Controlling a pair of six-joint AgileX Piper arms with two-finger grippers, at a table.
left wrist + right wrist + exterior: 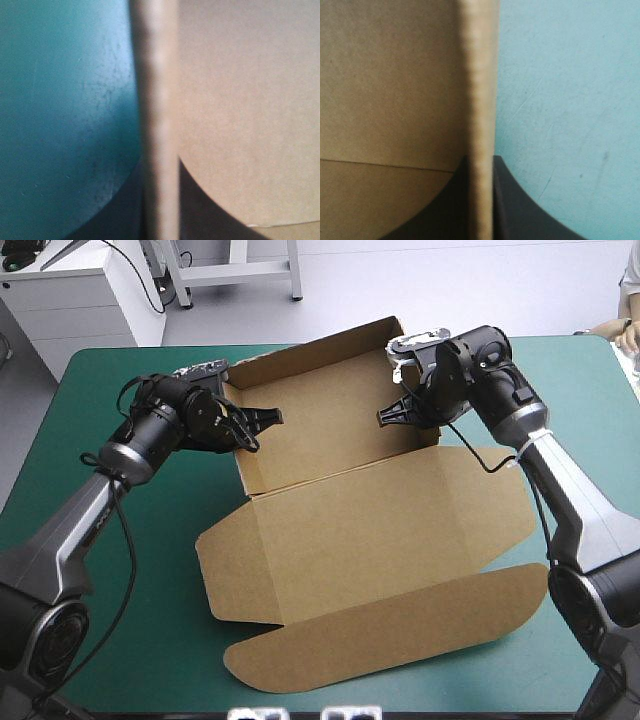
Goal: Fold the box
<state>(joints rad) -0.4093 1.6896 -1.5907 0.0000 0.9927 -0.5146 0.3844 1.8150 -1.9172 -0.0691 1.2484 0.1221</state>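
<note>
**Both grippers are pinching the tray's side walls**

The brown box (360,540) is being held up mid-table over the teal-green cover (100,370). Its tray half is toward the far edge with the walls standing up, and its lid panel and rounded flap are spreading flat toward the near edge.

The left gripper (262,420) is reaching in over the tray's left wall, and the right gripper (392,415) is doing the same at the right wall. Each arm is working the wall on its own side. In both wrist views the top edge of a wall is running straight up between the black fingers (200,205). The fingers are all but pressed together, with brown board on one side of the wall and teal-green cover on the other. So each gripper is pinching the board, one finger inside the tray and one outside.

Both walls are running near to far, in line with the way the fingers are pointing. Judging from this, the next move is depending on that alignment. Whether a wall is being steadied or tucked, the fingers will have to move together along or across it without twisting the board.
</note>
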